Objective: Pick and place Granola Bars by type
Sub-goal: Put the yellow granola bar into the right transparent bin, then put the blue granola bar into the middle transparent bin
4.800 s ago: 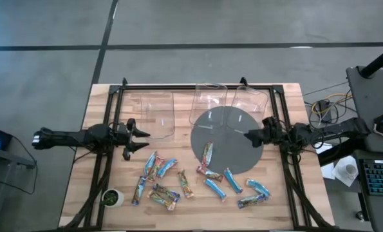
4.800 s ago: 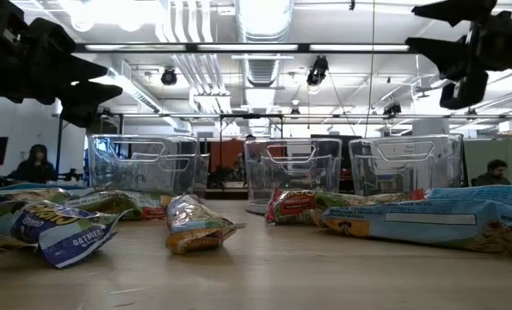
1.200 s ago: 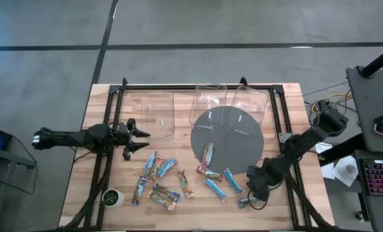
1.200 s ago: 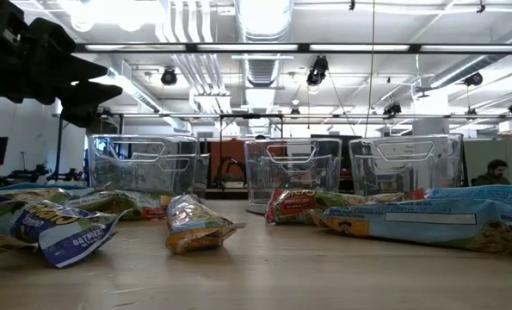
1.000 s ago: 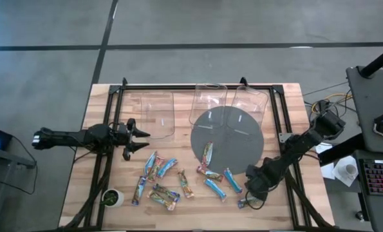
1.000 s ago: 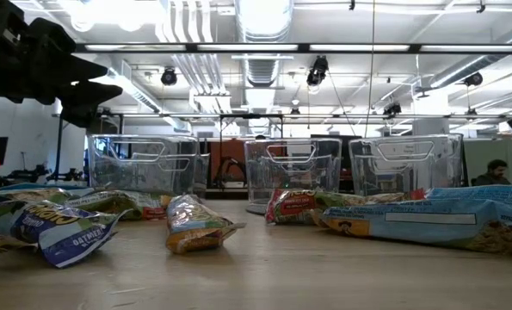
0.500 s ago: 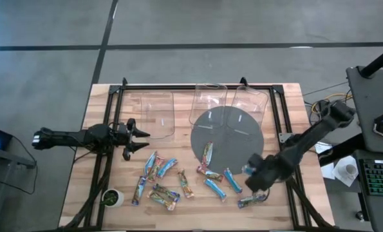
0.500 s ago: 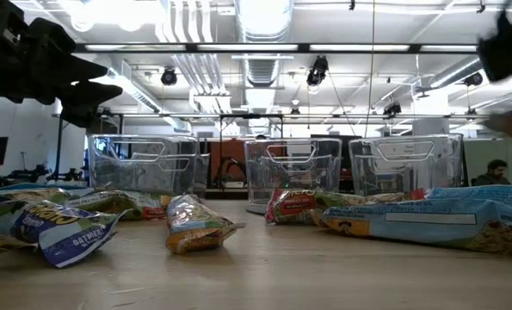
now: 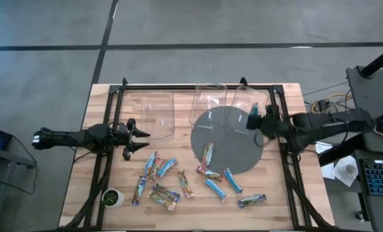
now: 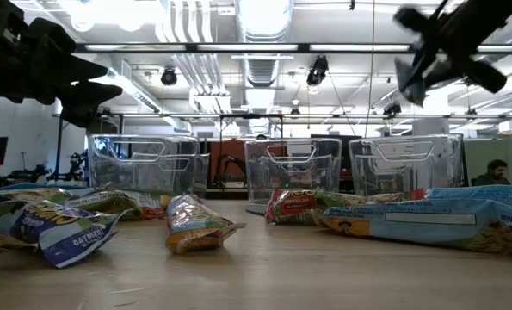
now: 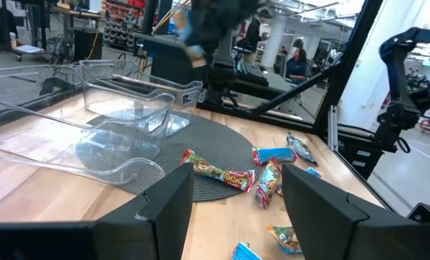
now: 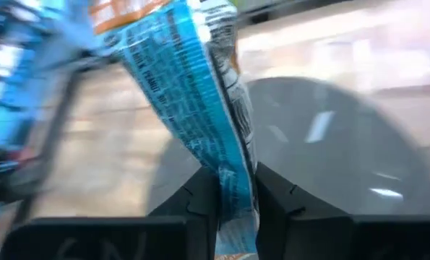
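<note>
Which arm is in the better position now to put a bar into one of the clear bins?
The right. Its gripper is shut on a light blue bar and hangs beside the right-hand clear bin. The left gripper waits open and empty near the left bin.

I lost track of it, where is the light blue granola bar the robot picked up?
The light blue bar hangs pinched in the right gripper, above the grey round mat's far right edge, beside the rightmost clear bin.
</note>
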`<state>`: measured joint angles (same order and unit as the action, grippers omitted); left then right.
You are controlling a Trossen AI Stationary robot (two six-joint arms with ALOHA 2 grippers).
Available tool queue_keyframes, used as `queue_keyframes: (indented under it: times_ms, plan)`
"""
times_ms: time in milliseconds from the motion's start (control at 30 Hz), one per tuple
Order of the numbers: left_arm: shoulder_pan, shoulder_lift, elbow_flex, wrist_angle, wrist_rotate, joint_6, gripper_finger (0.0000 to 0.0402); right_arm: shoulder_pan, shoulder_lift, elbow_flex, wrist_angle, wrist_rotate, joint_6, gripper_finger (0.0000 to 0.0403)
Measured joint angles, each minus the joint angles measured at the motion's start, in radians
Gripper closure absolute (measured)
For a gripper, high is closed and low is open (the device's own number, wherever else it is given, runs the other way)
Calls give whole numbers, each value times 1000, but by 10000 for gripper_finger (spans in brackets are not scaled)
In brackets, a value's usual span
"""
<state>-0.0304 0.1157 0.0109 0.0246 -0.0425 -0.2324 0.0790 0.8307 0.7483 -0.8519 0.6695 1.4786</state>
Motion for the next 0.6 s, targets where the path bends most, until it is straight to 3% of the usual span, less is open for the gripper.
queue_keyframes:
  times_ms: [167,300,400,467,600]
  plan:
    - [0,0,0,0,0,0,209,-297,0,-26,1,-199,-124,280]
    - [0,0,0,0,0,0,209,-439,9,-40,45,-352,-188,219]
    - [0,0,0,0,0,0,209,-456,14,-40,76,-380,-233,183]
    - [0,0,0,0,0,0,209,-426,14,-34,136,-401,-371,167]
    - [0,0,0,0,0,0,209,-263,29,-4,253,-550,-655,153]
